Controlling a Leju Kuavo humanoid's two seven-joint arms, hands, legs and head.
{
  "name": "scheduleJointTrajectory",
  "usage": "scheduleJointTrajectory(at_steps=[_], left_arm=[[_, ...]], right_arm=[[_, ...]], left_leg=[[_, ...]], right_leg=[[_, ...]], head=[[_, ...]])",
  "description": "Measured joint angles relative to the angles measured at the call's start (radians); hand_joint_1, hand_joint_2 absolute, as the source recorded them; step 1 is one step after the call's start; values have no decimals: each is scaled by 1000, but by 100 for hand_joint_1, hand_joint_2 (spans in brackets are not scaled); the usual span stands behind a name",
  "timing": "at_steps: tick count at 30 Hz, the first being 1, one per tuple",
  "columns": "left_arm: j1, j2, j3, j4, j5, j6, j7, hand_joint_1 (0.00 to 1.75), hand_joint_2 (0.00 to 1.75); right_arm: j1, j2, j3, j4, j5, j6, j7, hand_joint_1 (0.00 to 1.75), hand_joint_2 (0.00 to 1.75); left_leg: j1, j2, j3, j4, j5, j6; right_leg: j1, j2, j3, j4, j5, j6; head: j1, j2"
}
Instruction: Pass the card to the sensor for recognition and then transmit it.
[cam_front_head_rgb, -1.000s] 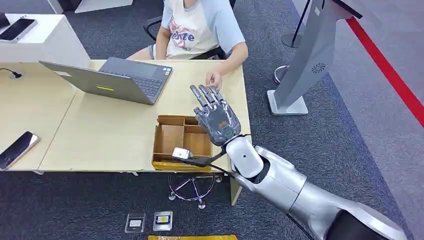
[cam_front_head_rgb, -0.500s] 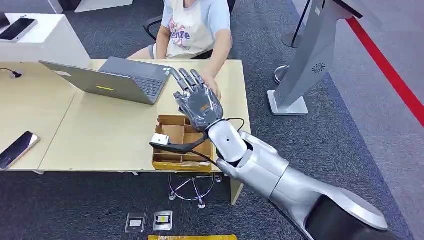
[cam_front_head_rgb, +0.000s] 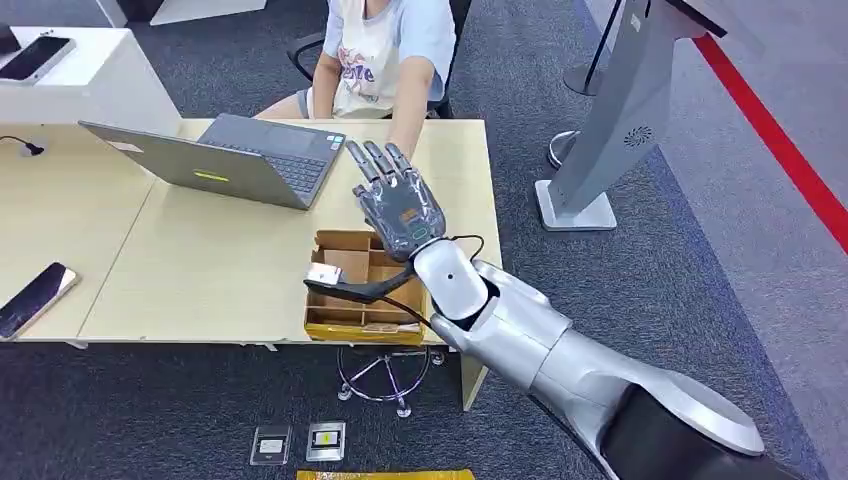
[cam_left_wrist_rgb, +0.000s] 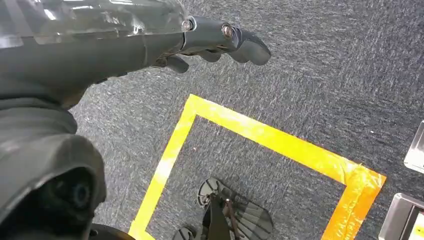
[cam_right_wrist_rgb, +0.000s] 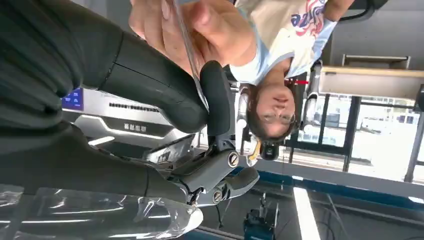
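My right hand (cam_front_head_rgb: 400, 205) is raised over the far side of the table (cam_front_head_rgb: 200, 270), fingers pointing up, right in front of the seated person (cam_front_head_rgb: 385, 50). In the right wrist view a thin clear card (cam_right_wrist_rgb: 192, 75) shows edge-on, pinched between my right hand's (cam_right_wrist_rgb: 125, 115) thumb and a dark finger (cam_right_wrist_rgb: 216, 100). The person's hand (cam_right_wrist_rgb: 175, 20) grips the same card at its other end. My left hand (cam_left_wrist_rgb: 220, 42) hangs over the grey carpet, fingers loosely bent and holding nothing. A tall grey terminal (cam_front_head_rgb: 620, 110) stands on the floor to the right of the table.
An open cardboard box (cam_front_head_rgb: 365, 285) sits under my right forearm at the table's near edge. A laptop (cam_front_head_rgb: 240, 155) lies to the left of my hand, a phone (cam_front_head_rgb: 35, 295) far left. Two card cases (cam_front_head_rgb: 300, 440) and yellow tape (cam_left_wrist_rgb: 280, 145) are on the floor.
My right hand swung left and away from me across the table. The person's arm reached forward and met it; in the last half second the hand barely moved.
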Motion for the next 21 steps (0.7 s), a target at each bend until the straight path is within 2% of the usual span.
scheduleJointTrajectory(at_steps=[4, 5, 6, 13, 17, 21], left_arm=[[0, 0, 0, 0, -1, 0, 0, 0, 0], [0, 0, 0, 0, -2, -1, 0, 0, 0], [0, 0, 0, 0, -3, -2, 0, 0, 0], [0, 1, -6, 0, -3, 4, 0, 0, 0], [0, 1, -6, 0, 1, 5, 0, 0, 0], [0, 1, -6, 0, 6, 6, 0, 0, 0]], right_arm=[[-1, 0, 3, 13, 0, -1, 2, 175, 175], [-1, 0, 4, 17, 0, -2, 5, 162, 175], [-1, 0, 5, 20, 0, -4, 7, 0, 175], [-1, -1, 8, 40, 18, -78, 32, 0, 175], [0, -3, 8, 42, 31, -79, 48, 0, 175], [18, -8, 7, 19, -53, -78, 26, 0, 175]], left_leg=[[0, 0, 0, 0, 0, 0], [0, 0, 0, 0, 0, 0], [0, 0, 0, 0, 0, 0], [0, 0, 0, 0, 0, 0], [0, 0, 0, 0, 0, 0], [0, 0, 0, 0, 0, 0]], right_leg=[[0, 0, 0, 0, 0, 0], [0, 0, 0, 0, 0, 0], [0, 0, 0, 0, 0, 0], [0, 0, 0, 0, 0, 0], [0, 0, 0, 0, 0, 0], [0, 1, 0, 0, 0, 0]], head=[[0, 0], [0, 0], [0, 0], [0, 0], [0, 0], [0, 0]])
